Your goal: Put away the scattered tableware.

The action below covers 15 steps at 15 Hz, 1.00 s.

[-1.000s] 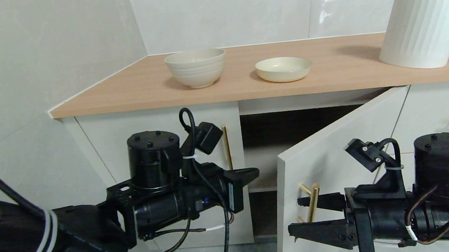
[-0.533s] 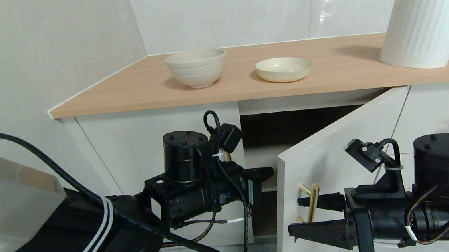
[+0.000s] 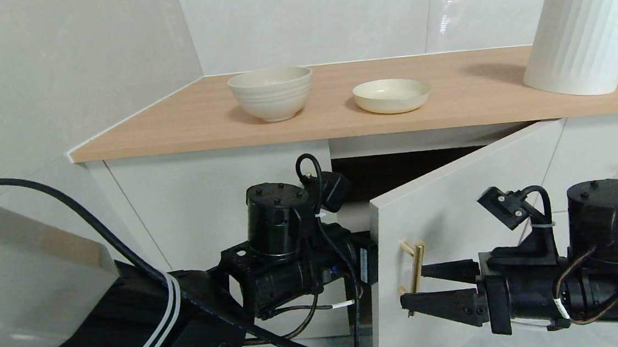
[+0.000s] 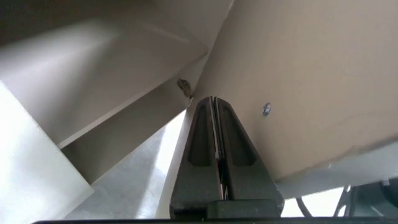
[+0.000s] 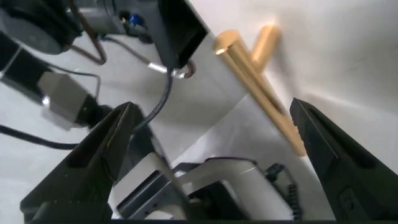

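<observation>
The cabinet door (image 3: 455, 206) stands partly open under the worktop (image 3: 183, 122), and the coming move turns, I think, on this door: it must swing wider before anything can go inside. The left gripper (image 4: 213, 106) has its fingers pressed together with no gap, and their tip lies at the inner face of the door, close to its free edge, so a push outward looks possible from there. On the outer face of the door the gold handle (image 3: 416, 261) stands upright. The right gripper (image 3: 414, 285) has its fingers spread wide with the handle between them, but I cannot tell if they touch it. The tableware, a bowl (image 3: 271, 93) and a shallow dish (image 3: 391, 95), sits on the worktop above the door, well apart from both grippers. A white ribbed container (image 3: 584, 30) stands above the door's hinge side and blocks nothing
</observation>
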Motion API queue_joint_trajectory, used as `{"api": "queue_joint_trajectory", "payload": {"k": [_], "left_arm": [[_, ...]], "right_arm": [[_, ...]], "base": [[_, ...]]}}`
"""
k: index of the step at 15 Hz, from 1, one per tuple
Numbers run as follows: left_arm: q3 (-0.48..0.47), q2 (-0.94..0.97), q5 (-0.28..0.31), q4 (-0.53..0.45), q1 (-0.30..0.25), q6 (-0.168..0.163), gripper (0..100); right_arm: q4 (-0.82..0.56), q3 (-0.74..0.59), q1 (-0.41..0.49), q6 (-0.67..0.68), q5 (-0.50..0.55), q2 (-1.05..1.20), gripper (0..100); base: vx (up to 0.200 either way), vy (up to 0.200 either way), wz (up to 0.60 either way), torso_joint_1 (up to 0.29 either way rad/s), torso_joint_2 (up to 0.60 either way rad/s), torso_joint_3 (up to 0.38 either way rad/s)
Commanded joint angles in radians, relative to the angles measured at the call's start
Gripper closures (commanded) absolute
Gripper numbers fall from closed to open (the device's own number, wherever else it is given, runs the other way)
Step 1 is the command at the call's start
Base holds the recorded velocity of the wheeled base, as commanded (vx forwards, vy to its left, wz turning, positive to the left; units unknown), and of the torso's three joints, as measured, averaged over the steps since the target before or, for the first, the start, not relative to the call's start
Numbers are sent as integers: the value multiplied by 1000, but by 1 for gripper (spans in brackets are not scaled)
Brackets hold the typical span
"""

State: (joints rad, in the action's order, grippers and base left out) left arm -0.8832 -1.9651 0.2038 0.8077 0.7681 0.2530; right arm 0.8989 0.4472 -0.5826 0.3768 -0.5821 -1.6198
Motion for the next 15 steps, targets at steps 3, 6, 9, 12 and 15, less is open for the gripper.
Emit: {"api": "queue_joint_trajectory", "payload": {"k": [3, 6, 9, 12, 15], "left_arm": [[4, 6, 2, 1, 8, -1, 100], [4, 9, 0, 5, 8, -1, 100], [4, 18, -26, 25, 8, -3, 100], [9, 22, -29, 25, 7, -3, 100], [29, 26, -26, 54, 8, 3, 100]], "right_arm": [[-8, -2, 76, -180, 31, 5, 0], [-68, -24, 70, -272, 203, 97, 0], [-451, -32, -19, -286, 332, 442, 0], [-620, -33, -25, -286, 350, 597, 0], [-624, -36, -23, -286, 350, 594, 0]], "base": [[0, 0, 0, 0, 0, 0], [0, 0, 0, 0, 0, 0], [0, 0, 0, 0, 0, 0], [0, 0, 0, 0, 0, 0], [0, 0, 0, 0, 0, 0]]}}
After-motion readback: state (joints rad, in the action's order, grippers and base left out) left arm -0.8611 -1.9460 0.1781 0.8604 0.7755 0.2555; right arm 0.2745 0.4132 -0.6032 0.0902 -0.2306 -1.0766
